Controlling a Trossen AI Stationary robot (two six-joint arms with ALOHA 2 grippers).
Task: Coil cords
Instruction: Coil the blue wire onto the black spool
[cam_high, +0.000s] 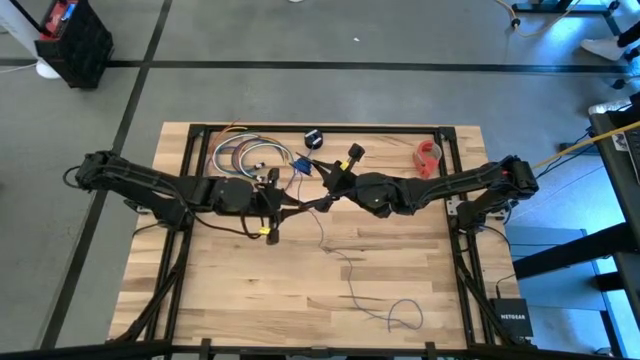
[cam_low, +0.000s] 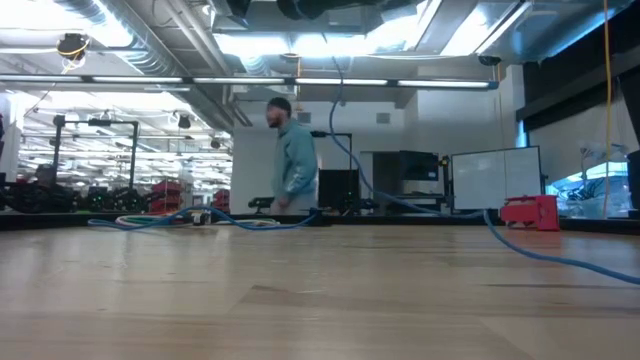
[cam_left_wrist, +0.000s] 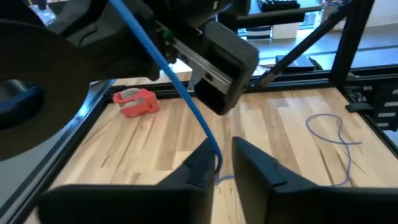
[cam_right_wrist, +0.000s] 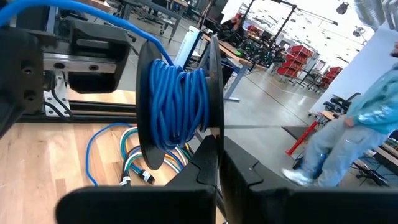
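Seen from above, the left arm reaches in from the left edge of the pale wooden-plank table (cam_high: 230, 290), and its left gripper (cam_high: 272, 228) sits near the table's middle. In the left wrist view its two dark fingers (cam_left_wrist: 200, 168) stand close together with a thin blue cord (cam_left_wrist: 186, 93) running down into the narrow gap between them; whether they press on the cord or only flank it cannot be told.

From that point the cord goes two ways. One stretch rises taut toward the right arm. The other trails loose across the wood toward the near right part of the table, ending in an open loop (cam_high: 403, 315).

Behind the left gripper, near the table's far edge, lies a bundle of thicker multicoloured cables (cam_high: 245, 155) curled into rings. Just right of it rests a small black-and-white object (cam_high: 314, 137), too small to identify.

The right arm comes in from the right edge, and the right gripper (cam_high: 330, 192) meets the left one near the centre. Its dark fingers (cam_right_wrist: 208, 158) are clamped on the rim of a black round flat-sided spool (cam_right_wrist: 208, 93), which carries many turns of the blue cord wound round its core.

Farther right, near the far right corner, a small red plastic object (cam_high: 428, 157) sits on the wood.

In the room beyond the table, a person in a light teal jacket (cam_low: 293, 160) stands sideways.
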